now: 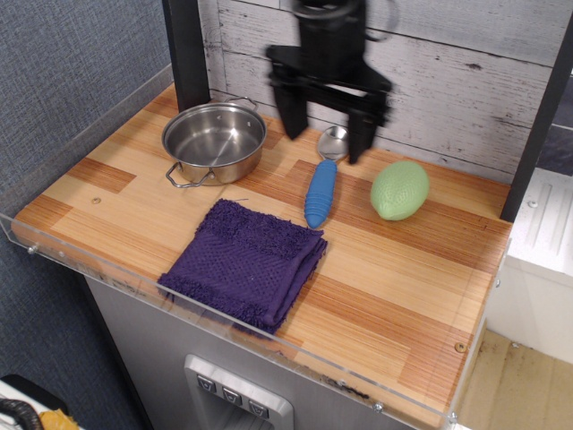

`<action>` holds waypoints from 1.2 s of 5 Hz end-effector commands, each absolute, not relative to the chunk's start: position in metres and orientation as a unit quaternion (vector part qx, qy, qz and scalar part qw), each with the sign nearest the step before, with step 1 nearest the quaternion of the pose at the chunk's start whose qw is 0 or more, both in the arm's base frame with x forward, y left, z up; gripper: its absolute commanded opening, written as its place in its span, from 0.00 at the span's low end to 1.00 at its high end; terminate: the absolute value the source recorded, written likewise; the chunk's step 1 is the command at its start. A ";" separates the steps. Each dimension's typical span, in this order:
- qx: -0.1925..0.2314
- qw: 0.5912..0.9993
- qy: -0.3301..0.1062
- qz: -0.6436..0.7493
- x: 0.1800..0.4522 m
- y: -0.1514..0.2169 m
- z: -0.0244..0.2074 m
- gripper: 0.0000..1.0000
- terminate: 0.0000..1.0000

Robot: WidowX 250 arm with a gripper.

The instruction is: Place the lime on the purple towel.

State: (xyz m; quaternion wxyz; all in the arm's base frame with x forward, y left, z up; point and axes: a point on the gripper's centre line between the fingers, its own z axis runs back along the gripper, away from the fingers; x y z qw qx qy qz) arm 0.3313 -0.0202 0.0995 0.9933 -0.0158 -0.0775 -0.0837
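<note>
The pale green lime (400, 190) lies on the wooden table (403, 296) at the back right, near the plank wall. The dark purple towel (244, 260) lies folded near the front edge, left of centre. My black gripper (324, 148) hangs open and empty above the head of the spoon, with its fingers pointing down. It is to the left of the lime and behind the towel, touching neither.
A steel pot (214, 141) with a wire handle stands at the back left. A spoon with a blue handle (320, 190) lies between the pot and the lime. A clear acrylic rim (224, 327) runs along the table's front and left edges. A black post (186, 49) stands behind the pot.
</note>
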 end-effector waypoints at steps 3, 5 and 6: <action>0.006 0.995 -0.083 -0.050 0.367 -0.046 0.082 1.00 0.00; -0.002 0.997 -0.055 -0.051 0.385 -0.057 0.055 1.00 0.00; -0.008 0.997 -0.042 -0.056 0.389 -0.067 0.040 1.00 0.00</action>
